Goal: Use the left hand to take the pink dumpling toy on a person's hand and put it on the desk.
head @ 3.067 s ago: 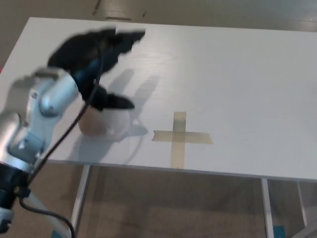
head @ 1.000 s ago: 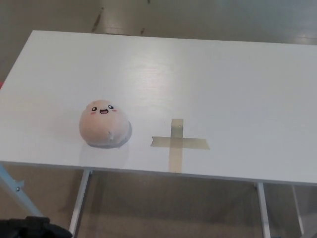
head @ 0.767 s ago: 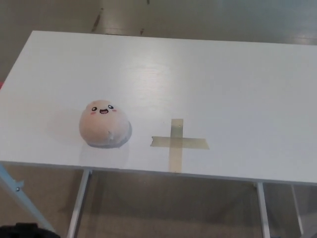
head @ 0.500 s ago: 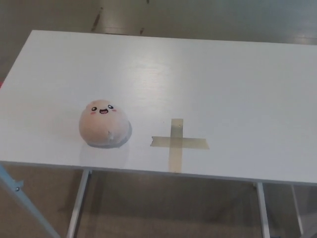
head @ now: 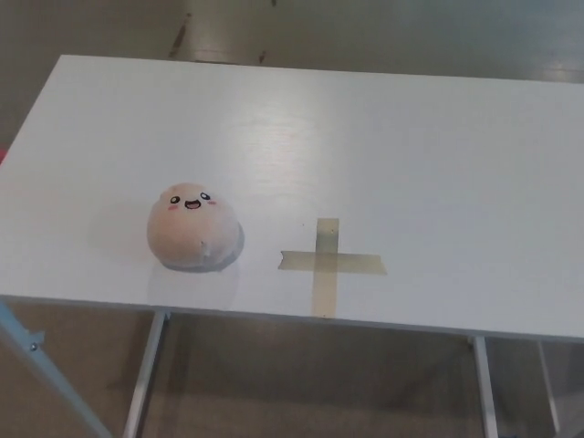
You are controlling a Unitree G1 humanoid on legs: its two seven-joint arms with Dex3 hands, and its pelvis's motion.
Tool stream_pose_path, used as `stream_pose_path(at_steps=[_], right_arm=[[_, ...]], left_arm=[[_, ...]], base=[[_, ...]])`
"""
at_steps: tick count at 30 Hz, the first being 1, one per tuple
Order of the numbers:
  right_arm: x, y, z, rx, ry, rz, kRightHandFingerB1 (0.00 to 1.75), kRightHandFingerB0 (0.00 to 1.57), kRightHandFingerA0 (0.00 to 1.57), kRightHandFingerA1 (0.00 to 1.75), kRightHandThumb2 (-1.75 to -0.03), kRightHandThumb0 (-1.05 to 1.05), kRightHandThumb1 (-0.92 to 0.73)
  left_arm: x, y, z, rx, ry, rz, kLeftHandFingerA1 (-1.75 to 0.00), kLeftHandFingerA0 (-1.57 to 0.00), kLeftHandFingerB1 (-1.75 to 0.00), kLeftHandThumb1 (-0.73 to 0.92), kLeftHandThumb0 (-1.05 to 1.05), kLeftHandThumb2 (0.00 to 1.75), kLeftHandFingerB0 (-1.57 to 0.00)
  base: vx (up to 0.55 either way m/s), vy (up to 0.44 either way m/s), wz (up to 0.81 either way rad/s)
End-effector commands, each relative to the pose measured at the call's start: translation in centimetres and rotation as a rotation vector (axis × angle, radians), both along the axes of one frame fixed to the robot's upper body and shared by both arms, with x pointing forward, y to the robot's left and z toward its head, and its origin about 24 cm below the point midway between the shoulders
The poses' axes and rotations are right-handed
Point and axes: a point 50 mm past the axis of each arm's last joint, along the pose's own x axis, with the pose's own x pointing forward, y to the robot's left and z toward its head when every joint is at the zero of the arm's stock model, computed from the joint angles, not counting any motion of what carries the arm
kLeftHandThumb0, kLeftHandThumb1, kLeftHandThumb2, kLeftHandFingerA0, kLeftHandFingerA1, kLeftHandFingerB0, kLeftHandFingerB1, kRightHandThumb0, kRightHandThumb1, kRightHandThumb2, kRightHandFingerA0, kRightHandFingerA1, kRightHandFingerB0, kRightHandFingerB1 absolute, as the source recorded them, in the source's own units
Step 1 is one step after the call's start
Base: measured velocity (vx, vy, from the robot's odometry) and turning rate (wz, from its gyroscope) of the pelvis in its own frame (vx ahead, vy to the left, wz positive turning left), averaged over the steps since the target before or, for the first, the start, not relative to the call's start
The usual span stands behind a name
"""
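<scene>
Dumpling (head: 193,227) is sitting alone near the white tabletop's (head: 411,155) front edge, left of a tape cross (head: 326,262). Wide bare surface is lying behind and right. Neither hand is showing.

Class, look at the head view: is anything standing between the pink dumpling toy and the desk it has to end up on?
Nothing visible does. The pink dumpling toy already rests on the white desk, left of the tape cross. No robot hand or person's hand shows.
</scene>
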Motion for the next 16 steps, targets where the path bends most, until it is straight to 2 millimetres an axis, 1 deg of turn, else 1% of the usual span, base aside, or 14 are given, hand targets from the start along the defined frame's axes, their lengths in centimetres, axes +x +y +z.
stream_pose_path(at_steps=[1, 2, 8, 10, 16], right_arm=[[-0.54, 0.05, -0.13, -0.026, -0.013, -0.041, 0.42, 0.56, 0.7, 0.47, -0.6, -0.25, -0.69], [-0.56, 0.07, -0.14, -0.022, -0.012, -0.042, 0.42, 0.56, 0.71, 0.47, -0.6, -0.25, -0.69], [-0.54, -0.04, -0.13, -0.021, 0.001, -0.018, 0.43, 0.59, 0.7, 0.47, -0.6, -0.25, -0.69], [-0.12, -0.18, 0.03, -0.022, 0.003, 0.001, 0.44, 0.6, 0.69, 0.46, -0.61, -0.24, -0.7], [-0.03, -0.24, 0.06, -0.02, 0.009, 0.008, 0.43, 0.58, 0.67, 0.45, -0.61, -0.25, -0.7]], left_arm=[[-0.2, -0.08, -0.54, 0.093, 0.018, 0.017, -0.58, -0.67, -0.51, 0.55, -0.49, 0.84, -0.47], [-0.21, -0.07, -0.55, 0.094, 0.017, 0.023, -0.45, -0.76, -0.39, 0.65, -0.44, 0.61, -0.53], [0.02, -0.19, -0.58, 0.094, 0.018, 0.024, -0.45, -0.76, -0.39, 0.65, -0.43, 0.6, -0.53], [0.6, -0.28, -0.41, 0.099, 0.003, 0.014, -0.46, -0.77, -0.38, 0.65, -0.43, 0.61, -0.52], [0.77, -0.34, -0.39, 0.105, 0.002, 0.008, -0.47, -0.78, -0.38, 0.65, -0.42, 0.61, -0.52]], base=[[0.0, 0.0, 0.0], [0.0, 0.0, 0.0], [0.0, 0.0, 0.0], [0.0, 0.0, 0.0], [0.0, 0.0, 0.0]])
